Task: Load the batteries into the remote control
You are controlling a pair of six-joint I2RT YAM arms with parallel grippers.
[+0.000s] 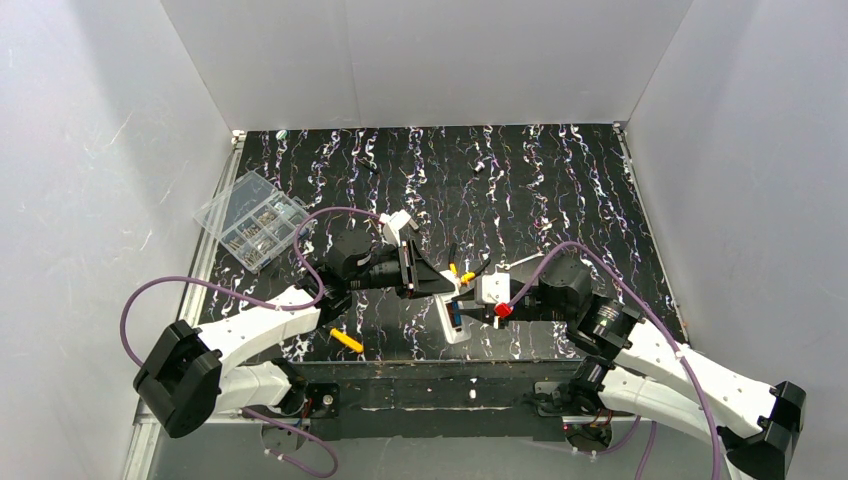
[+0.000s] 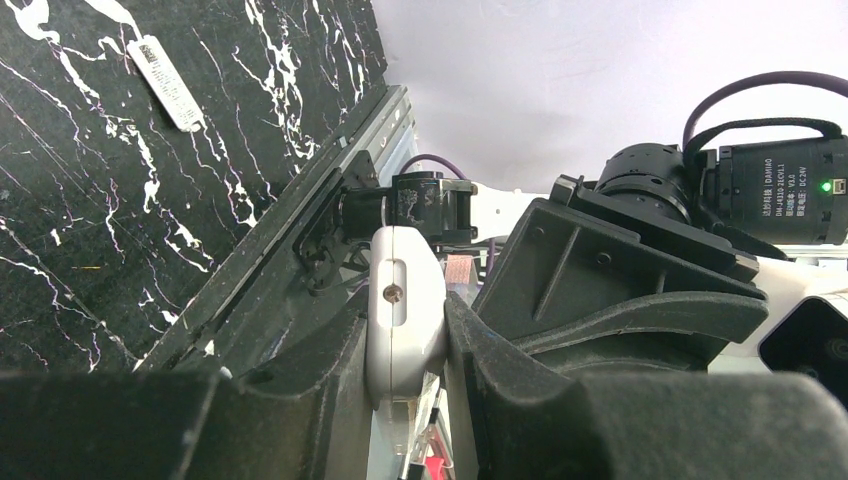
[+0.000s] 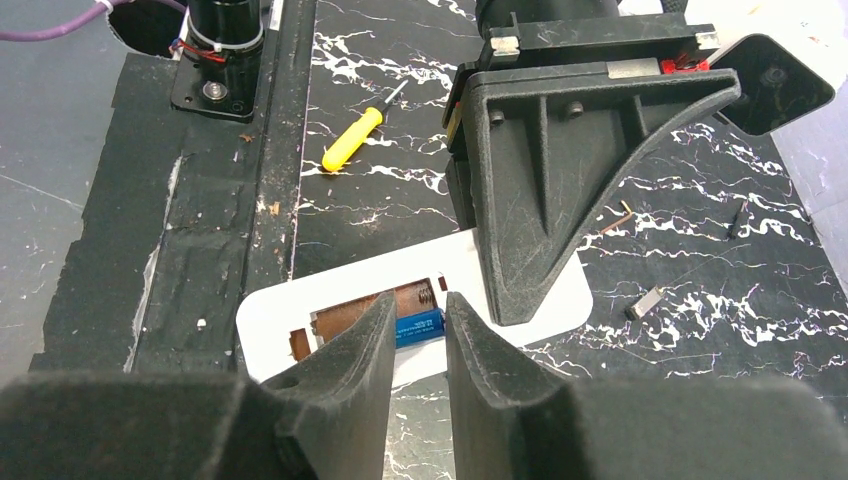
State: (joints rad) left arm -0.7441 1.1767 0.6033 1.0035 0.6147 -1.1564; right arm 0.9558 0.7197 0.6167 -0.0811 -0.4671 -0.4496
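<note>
The white remote control (image 3: 290, 305) is held in the air, back up, near the table's front edge, its battery recess open. One blue battery (image 3: 420, 327) lies in the recess; no other battery shows. My left gripper (image 2: 405, 345) is shut on the remote's edge (image 2: 405, 300); one of its fingers (image 3: 560, 170) stands over the remote's far end. My right gripper (image 3: 418, 312) hovers just over the recess, jaws a little apart and empty, the battery showing between the tips. From above, the remote (image 1: 453, 322) sits between the left gripper (image 1: 432, 282) and the right gripper (image 1: 478, 293).
A yellow-handled screwdriver (image 1: 347, 341) lies left of the remote, also in the right wrist view (image 3: 352, 142). A clear compartment box (image 1: 252, 220) stands at the back left. Yellow-tipped pliers handles (image 1: 460, 272) lie behind the remote. A small metal piece (image 3: 648, 302) lies to the right.
</note>
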